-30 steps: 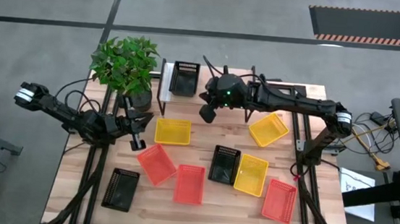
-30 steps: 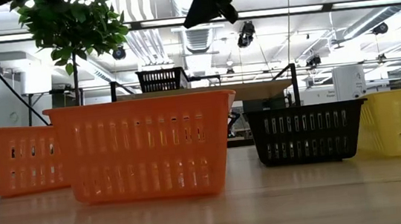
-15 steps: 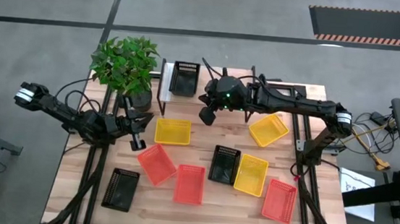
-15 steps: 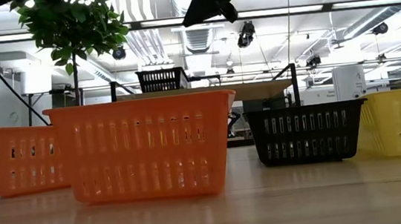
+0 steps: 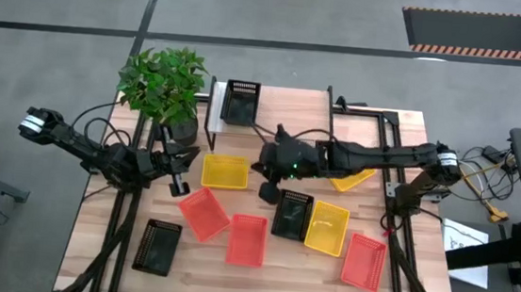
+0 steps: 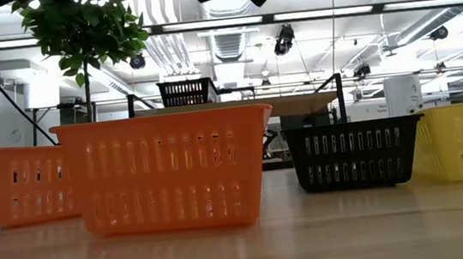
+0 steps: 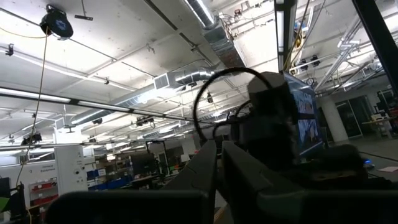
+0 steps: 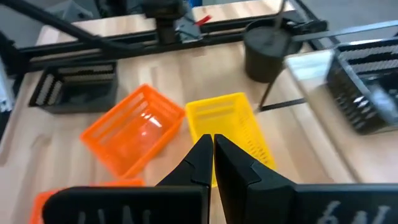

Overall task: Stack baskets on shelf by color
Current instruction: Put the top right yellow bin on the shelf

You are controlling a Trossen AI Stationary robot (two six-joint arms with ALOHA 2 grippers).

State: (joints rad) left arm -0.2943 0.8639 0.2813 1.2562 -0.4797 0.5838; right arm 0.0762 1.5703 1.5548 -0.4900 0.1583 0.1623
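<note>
Nine mesh baskets show in the high view. One black basket (image 5: 239, 102) stands on the shelf (image 5: 288, 106) at the far edge. On the table sit yellow ones (image 5: 225, 171) (image 5: 327, 227) (image 5: 352, 176), orange ones (image 5: 203, 212) (image 5: 246, 239) (image 5: 363, 261) and black ones (image 5: 292, 213) (image 5: 159, 247). My right gripper (image 5: 269, 192) hangs shut and empty above the table, just left of the middle black basket; its wrist view shows its fingers (image 8: 212, 149) together over a yellow basket (image 8: 230, 127). My left gripper (image 5: 179, 186) waits shut at the left, beside the yellow basket.
A potted plant (image 5: 164, 86) stands at the far left corner beside the shelf. The right arm (image 5: 373, 158) reaches across the far right yellow basket and hides part of it. Bare table shows along the near edge (image 5: 286, 285) and between shelf and baskets.
My right gripper has moved from just in front of the shelf toward the table's near edge, ending beside the middle black basket, and its arm now lies lower across the far right yellow basket. Its fingers stay shut. No basket has moved.
</note>
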